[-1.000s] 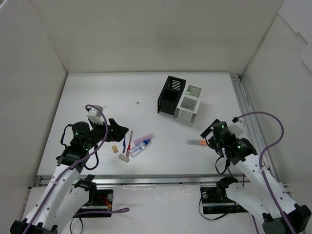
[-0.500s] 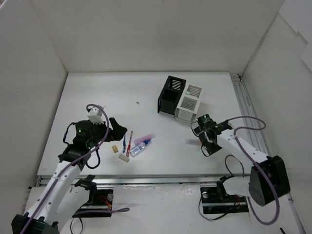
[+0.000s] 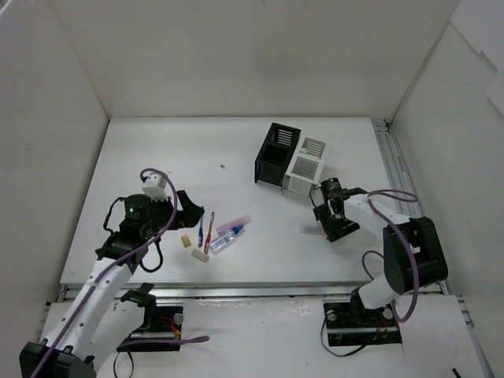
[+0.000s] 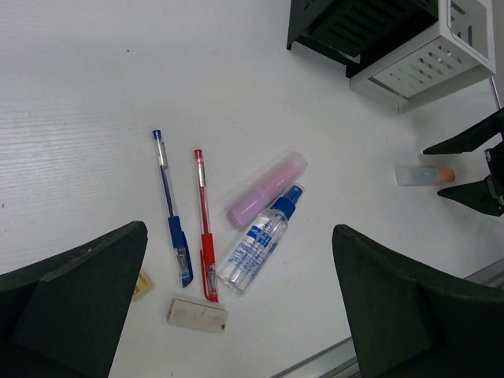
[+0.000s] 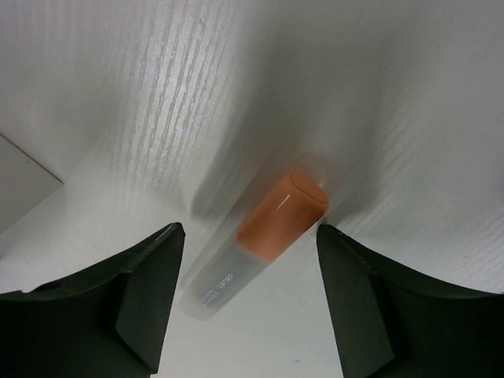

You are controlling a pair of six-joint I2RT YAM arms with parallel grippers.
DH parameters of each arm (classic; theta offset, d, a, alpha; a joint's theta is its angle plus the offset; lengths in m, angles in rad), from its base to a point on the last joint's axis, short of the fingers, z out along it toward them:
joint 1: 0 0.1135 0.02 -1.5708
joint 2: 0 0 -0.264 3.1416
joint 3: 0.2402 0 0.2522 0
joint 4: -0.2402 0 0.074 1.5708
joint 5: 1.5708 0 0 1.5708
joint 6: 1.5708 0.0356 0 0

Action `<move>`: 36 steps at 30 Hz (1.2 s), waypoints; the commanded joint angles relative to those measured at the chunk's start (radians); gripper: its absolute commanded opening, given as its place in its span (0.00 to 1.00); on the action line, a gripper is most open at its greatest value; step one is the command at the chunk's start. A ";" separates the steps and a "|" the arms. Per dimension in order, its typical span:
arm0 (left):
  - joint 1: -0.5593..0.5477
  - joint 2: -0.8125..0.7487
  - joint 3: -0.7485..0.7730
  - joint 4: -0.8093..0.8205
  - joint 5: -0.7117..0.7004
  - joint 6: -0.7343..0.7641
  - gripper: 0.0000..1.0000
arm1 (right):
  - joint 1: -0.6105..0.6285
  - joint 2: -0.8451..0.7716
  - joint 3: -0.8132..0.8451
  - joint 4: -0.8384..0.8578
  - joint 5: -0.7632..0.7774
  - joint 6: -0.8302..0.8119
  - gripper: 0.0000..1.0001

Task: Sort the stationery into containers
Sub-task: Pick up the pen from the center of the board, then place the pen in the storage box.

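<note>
A frosted stick with an orange cap (image 5: 264,236) lies flat on the table between the fingers of my right gripper (image 5: 250,240). That gripper is open, and both pads stand a little off the stick. In the top view the stick (image 3: 308,229) is just left of the right gripper (image 3: 323,227). My left gripper (image 4: 240,236) hangs open over a blue pen (image 4: 169,206), red pen (image 4: 204,223), pink marker (image 4: 266,190), clear blue-capped bottle (image 4: 260,248), white eraser (image 4: 197,314) and beige eraser (image 4: 142,283). The black container (image 3: 277,153) and white container (image 3: 305,167) stand side by side.
White walls enclose the table on three sides. A metal rail (image 3: 398,177) runs along the right edge and another along the near edge (image 3: 236,290). A small dark speck (image 3: 222,166) lies left of the containers.
My right arm has swung left and come down over the orange-capped stick, and its jaws have narrowed around it. The left gripper has crept slightly toward the pen cluster.
</note>
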 commanded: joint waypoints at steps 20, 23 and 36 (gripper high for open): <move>0.046 -0.018 0.064 0.006 -0.036 0.002 1.00 | 0.049 -0.119 0.145 -0.002 0.229 -0.286 0.00; 0.056 0.032 0.102 -0.008 0.004 0.016 1.00 | 0.100 -0.234 0.211 0.028 0.463 -0.444 0.00; 0.056 0.187 0.181 -0.054 0.071 0.093 1.00 | 0.143 -0.248 0.241 1.084 0.203 -1.513 0.00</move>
